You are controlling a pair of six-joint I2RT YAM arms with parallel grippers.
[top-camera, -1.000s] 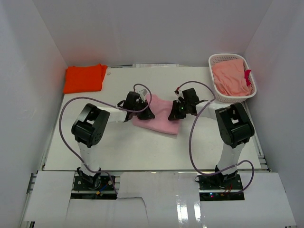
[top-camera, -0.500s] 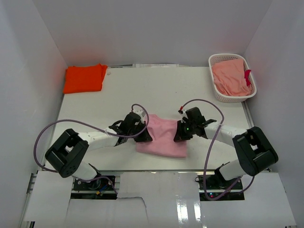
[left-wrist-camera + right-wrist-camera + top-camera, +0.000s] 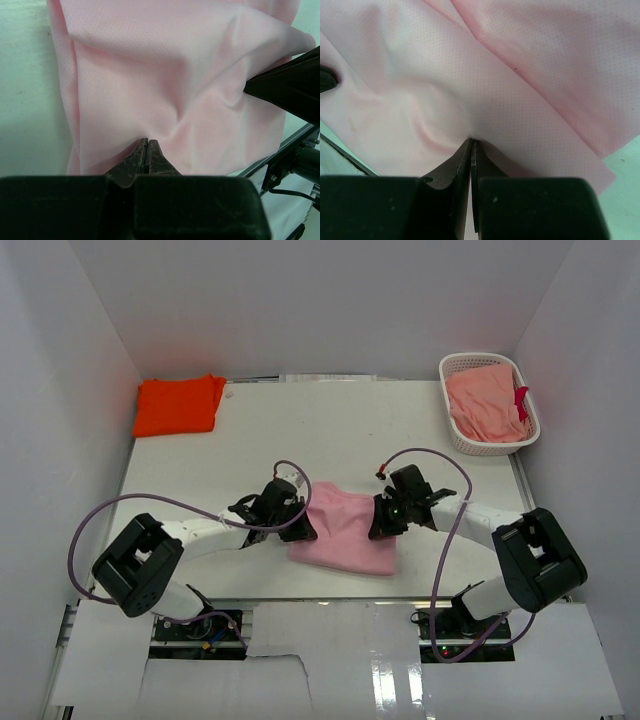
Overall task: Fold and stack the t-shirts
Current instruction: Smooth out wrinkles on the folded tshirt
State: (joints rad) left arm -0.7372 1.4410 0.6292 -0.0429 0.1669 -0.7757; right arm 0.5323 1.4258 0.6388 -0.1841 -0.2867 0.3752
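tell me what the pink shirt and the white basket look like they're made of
The pink t-shirt looks like a thin synthetic mesh knit, matte; the wrist views show a fine dotted weave and soft puckers. Exact fibre cannot be told. The basket: likely rigid plastic, white and smooth; its wall is an open lattice holding a firm oval shape.
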